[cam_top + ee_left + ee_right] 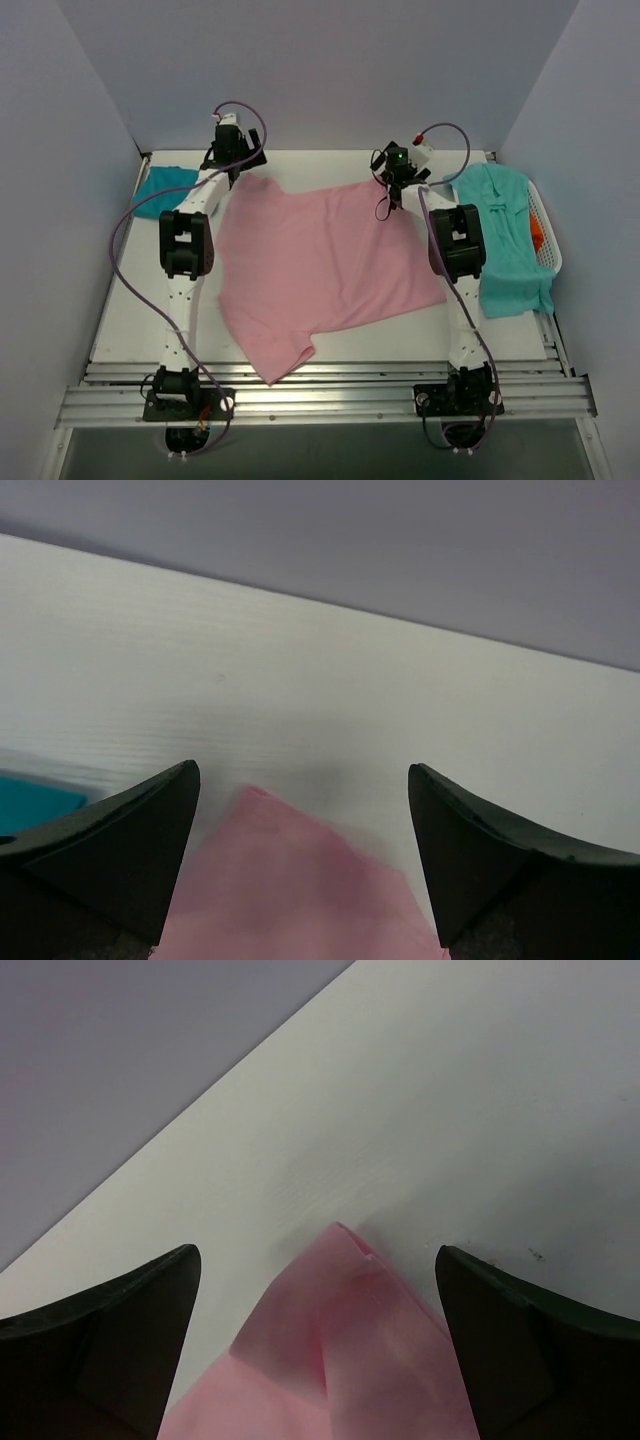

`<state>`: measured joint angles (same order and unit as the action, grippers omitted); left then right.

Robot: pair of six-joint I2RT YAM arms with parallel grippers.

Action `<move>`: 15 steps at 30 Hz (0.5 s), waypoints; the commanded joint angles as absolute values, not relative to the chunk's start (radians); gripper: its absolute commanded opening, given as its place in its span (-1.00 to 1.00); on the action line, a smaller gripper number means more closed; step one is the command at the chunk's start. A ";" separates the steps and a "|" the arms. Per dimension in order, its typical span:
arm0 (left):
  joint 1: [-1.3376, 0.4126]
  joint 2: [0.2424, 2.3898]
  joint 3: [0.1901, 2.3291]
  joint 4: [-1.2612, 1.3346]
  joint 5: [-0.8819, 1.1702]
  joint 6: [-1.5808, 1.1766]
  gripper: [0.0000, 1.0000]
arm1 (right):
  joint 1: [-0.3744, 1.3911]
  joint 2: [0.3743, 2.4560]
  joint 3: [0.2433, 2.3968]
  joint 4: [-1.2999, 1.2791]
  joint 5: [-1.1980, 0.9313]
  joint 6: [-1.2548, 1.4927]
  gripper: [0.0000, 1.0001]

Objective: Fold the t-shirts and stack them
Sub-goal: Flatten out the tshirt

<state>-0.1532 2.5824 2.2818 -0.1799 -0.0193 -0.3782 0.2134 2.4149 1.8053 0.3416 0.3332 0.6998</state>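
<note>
The pink t-shirt (320,265) was spread flat mid-table, its far corners framed between the parted fingers of the left gripper (302,771) and the right gripper (317,1252). The teal t-shirt (165,185) was seen far left, the aqua-green t-shirt (500,240) far right.

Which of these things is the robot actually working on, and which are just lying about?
Part of the job: pink t-shirt, teal t-shirt, aqua-green t-shirt.
Just lying about: white laundry basket, orange item inside it.
</note>
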 commanded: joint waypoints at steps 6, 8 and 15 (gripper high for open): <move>-0.135 2.295 2.226 -0.146 -0.210 -0.370 0.88 | 0.227 2.168 1.758 0.194 0.557 0.655 0.99; -0.152 2.191 2.111 -0.123 -0.218 -0.368 0.88 | 0.230 2.111 1.669 0.186 0.612 0.672 0.99; -0.210 1.999 1.739 0.044 -0.189 -0.374 0.88 | 0.239 1.818 1.335 0.290 0.569 0.718 0.99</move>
<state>-0.1871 2.0441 1.8416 -0.0620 -0.1967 -0.3771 0.2306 1.9179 1.4158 0.2436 0.5388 0.6930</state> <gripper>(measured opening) 0.940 0.995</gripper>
